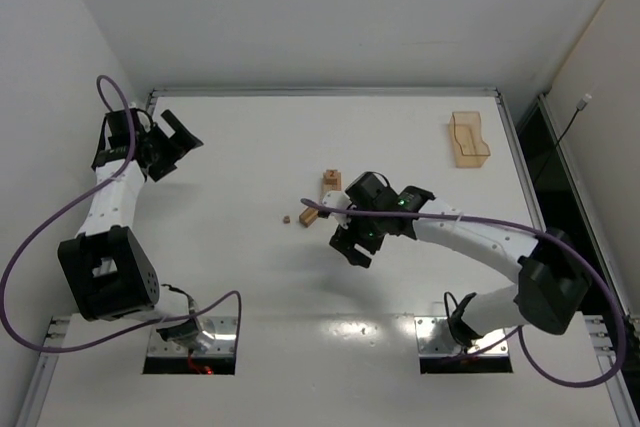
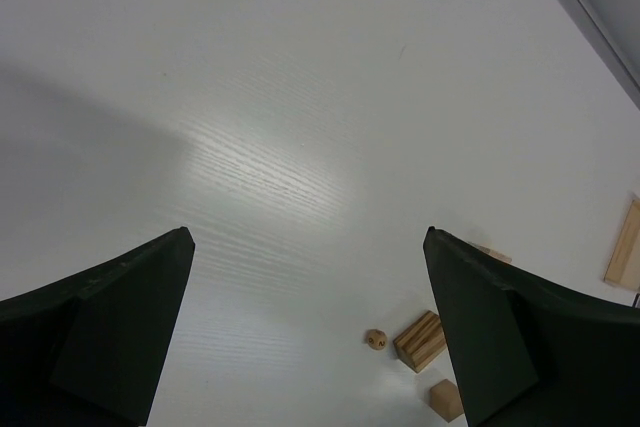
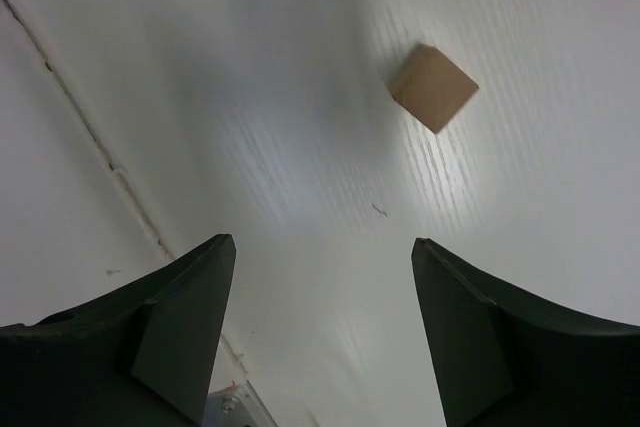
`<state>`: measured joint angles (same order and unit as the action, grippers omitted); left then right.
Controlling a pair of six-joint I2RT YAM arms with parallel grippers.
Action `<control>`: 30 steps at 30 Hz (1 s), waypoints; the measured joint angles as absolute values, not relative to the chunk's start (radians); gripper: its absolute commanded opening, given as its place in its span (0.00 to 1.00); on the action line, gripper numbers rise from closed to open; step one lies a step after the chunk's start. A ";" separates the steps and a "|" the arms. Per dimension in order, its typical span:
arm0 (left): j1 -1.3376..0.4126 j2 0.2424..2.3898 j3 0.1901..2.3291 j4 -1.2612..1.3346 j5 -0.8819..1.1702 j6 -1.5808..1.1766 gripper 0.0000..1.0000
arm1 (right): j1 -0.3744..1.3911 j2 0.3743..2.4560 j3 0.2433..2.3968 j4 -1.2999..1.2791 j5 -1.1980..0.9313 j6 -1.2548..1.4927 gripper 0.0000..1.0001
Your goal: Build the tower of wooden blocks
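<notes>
**A:** While the right hand (image 1: 352, 245) hangs spread wide and empty over the white surface (image 1: 250, 287), what lies closest to it?

**B:** One small cube (image 3: 433, 87), at about one o'clock ahead of its fingers (image 3: 190, 327) and apart from them. The other wood blocks (image 1: 312, 215) sit just beyond, near the middle of the surface. They include a short bar (image 2: 420, 340), a tiny bead-like piece (image 1: 287, 218) at its nine o'clock, and at its one o'clock what may be the start of the tower (image 1: 331, 181). I cannot tell how many pieces are stacked there.

**A:** How would they handle?

**B:** Light, stiff, plain wood, I'd judge. There's no fear of crushing them, but they'd be easily nudged or spun. Take a bar across its narrow width at mid-length. Take a cube on two flat opposite faces, not corner to corner.

**A:** And the left hand (image 1: 170, 147)?

**B:** Open too and holding nothing, far off at ten o'clock.

**A:** Any containers?

**B:** One translucent amber tray (image 1: 468, 139), farthest away at two o'clock. I see nothing in it.
</notes>
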<state>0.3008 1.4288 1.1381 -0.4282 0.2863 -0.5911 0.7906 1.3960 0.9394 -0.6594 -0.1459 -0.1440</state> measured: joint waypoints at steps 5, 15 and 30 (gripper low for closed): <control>0.301 1.429 1.124 -0.425 0.289 -0.591 1.00 | 0.805 1.500 1.004 -0.626 -0.189 -0.094 0.58; 0.301 1.428 1.123 -0.424 0.282 -0.591 1.00 | 0.723 1.687 1.187 -0.592 -0.076 0.268 0.44; 0.301 1.429 1.123 -0.419 0.276 -0.593 1.00 | 0.646 1.837 1.184 -0.630 -0.132 0.374 0.44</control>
<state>0.3008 1.4288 1.1233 -0.4194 0.2764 -0.5926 0.6464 1.8374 1.1843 -0.6300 -0.1322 0.3740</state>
